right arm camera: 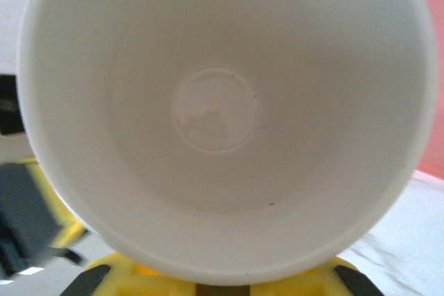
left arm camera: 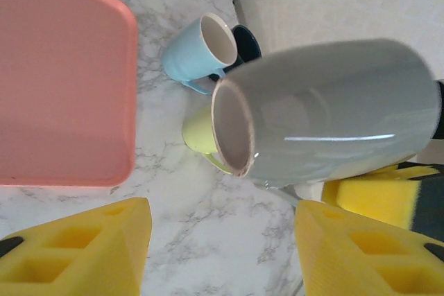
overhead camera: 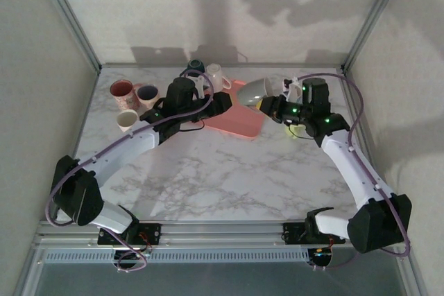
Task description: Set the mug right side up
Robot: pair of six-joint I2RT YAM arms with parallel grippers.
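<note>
No legible text, label, brand mark, numeral or sign can be read in any of the three views.
</note>
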